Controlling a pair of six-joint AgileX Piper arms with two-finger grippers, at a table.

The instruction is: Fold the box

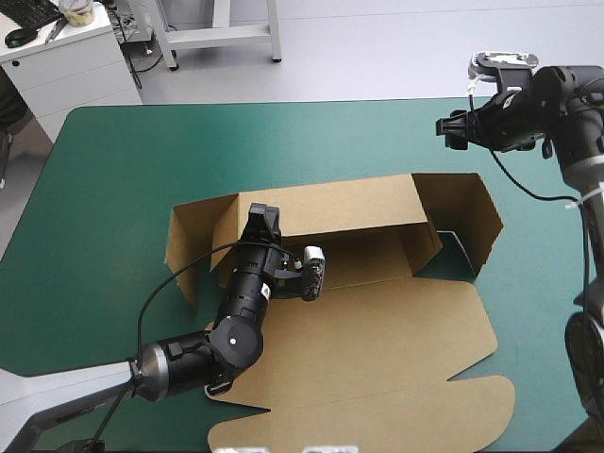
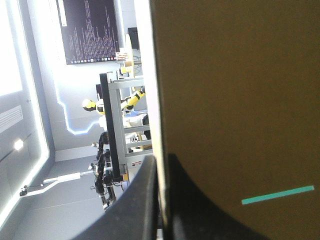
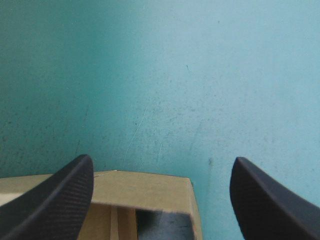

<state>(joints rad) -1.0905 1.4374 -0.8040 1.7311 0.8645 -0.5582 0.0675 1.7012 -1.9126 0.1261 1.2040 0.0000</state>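
The brown box [image 1: 377, 330] lies mid-table with its back wall [image 1: 340, 203] and side walls raised and its lid flat toward the front edge. My left gripper [image 1: 262, 225] reaches over the tray floor to the back wall's left part. In the left wrist view its black fingers [image 2: 145, 180] are all but shut, the board's edge between them, and the box [image 2: 235, 100] wall fills one side. My right gripper [image 1: 455, 127] hangs above the table behind the box's right wall, apart from it. It stands open [image 3: 161, 165], with a box [image 3: 145, 187] corner under it.
The teal-green cover [image 1: 142, 160] surrounds the box on the far, left and right sides. The lid's front flap [image 1: 377, 425] reaches close to the table's front edge. A white cabinet [image 1: 66, 66] stands beyond the far left corner.
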